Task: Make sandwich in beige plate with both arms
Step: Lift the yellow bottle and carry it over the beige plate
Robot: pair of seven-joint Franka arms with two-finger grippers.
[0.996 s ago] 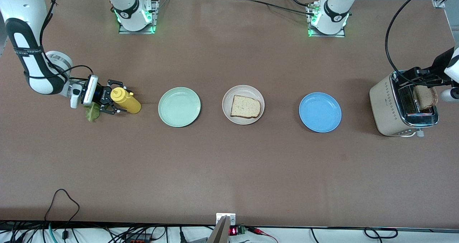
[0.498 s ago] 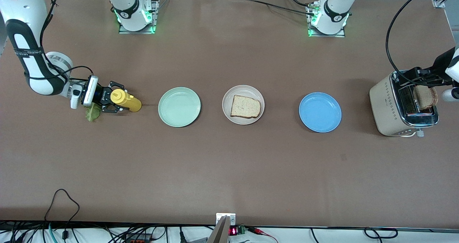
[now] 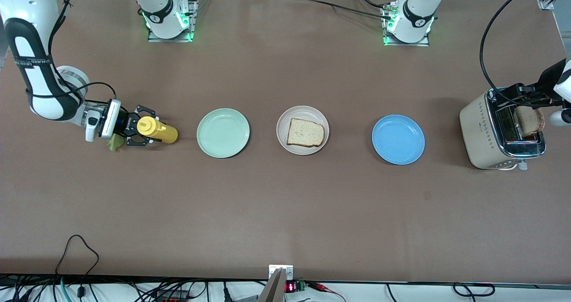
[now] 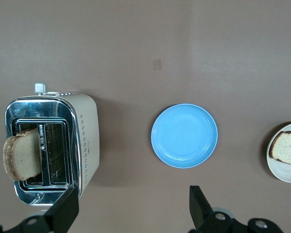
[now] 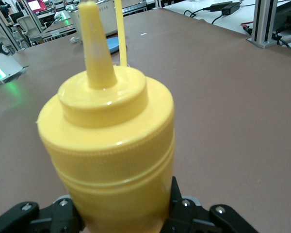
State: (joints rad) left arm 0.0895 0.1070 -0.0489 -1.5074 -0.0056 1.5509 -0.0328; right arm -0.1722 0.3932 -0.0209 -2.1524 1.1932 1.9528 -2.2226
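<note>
Right gripper (image 3: 143,133): fingers clamped round the soft yellow plastic squeeze bottle (image 3: 157,130); probably slippery, hold mid-body.
Left gripper (image 4: 131,206): fingers wide, over the beige toaster (image 3: 497,130).
Beige round plate (image 3: 282,119): one light, crumbly bread slice (image 3: 305,132).

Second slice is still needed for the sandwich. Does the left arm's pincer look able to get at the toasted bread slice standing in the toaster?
Probably yes. The left pincer hangs open above the beige metal toaster, and the brown toasted bread slice sticks up out of its slot with nothing over it.
</note>
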